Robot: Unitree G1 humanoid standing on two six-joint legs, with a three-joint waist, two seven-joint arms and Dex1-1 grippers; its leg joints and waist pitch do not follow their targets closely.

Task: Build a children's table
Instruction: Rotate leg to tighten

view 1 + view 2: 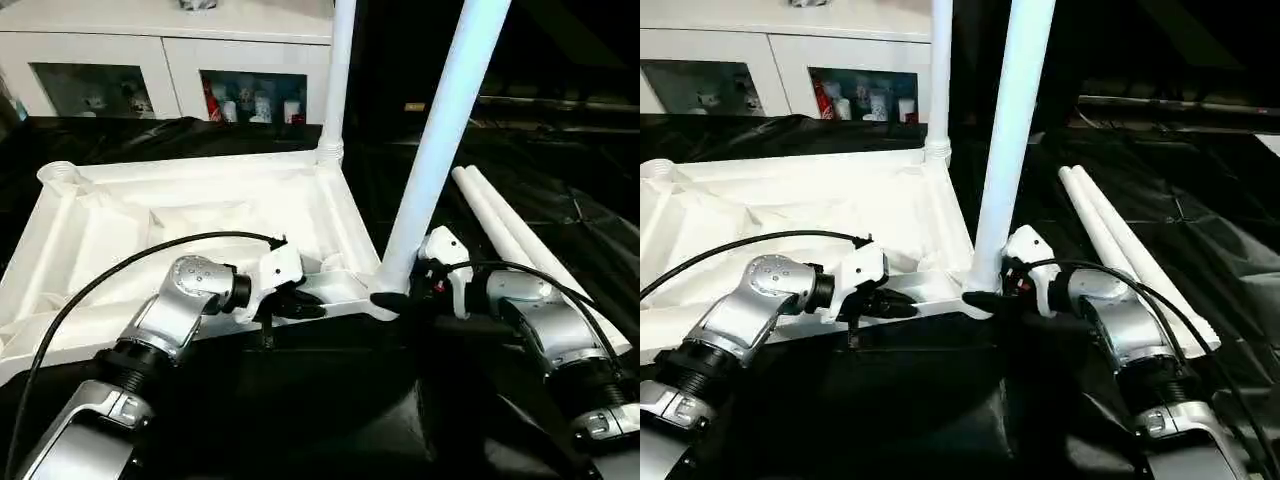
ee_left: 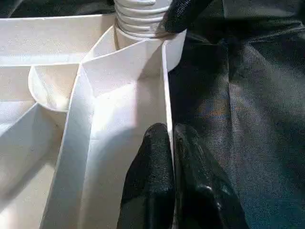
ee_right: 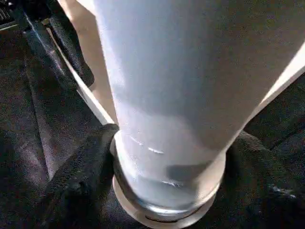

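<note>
The tabletop [image 1: 200, 215] was laid upside down on the black-covered work table [image 1: 1200, 200], rim upward, and serves below as the reference landmark. Two legs were stood in its sockets: the far leg [image 1: 338, 70] at the far right corner, and the near leg [image 1: 440, 130] at the near right corner socket [image 1: 385, 300], its long axis upright with a slight lean. Two spare legs [image 1: 520, 240] were laid side by side on the cloth, to the right of the tabletop, with their long axes running from near to far.

The right gripper [image 1: 395, 298] was placed at the base of the near leg, immediately beside the near right corner. In the right wrist view, one black finger [image 3: 81, 176] was seen on each side of the leg's foot, just above the socket collar. Whether the pads were pressed against the leg or merely bracketed it could not be determined, so its state is left unsettled.

The left gripper [image 1: 300, 305] was clamped onto the tabletop's near rim [image 2: 167, 86], a short way along that rim from the near right corner, with one finger [image 2: 150, 157] on each face of the thin wall.

The decisive relation is judged to be as follows: the leg's axis rose straight up from the right gripper, while the left gripper held the tabletop from the opposite side of the same corner. Further seating of the leg would therefore be made about or along that upright axis, and the right arm was the nearer one.
</note>
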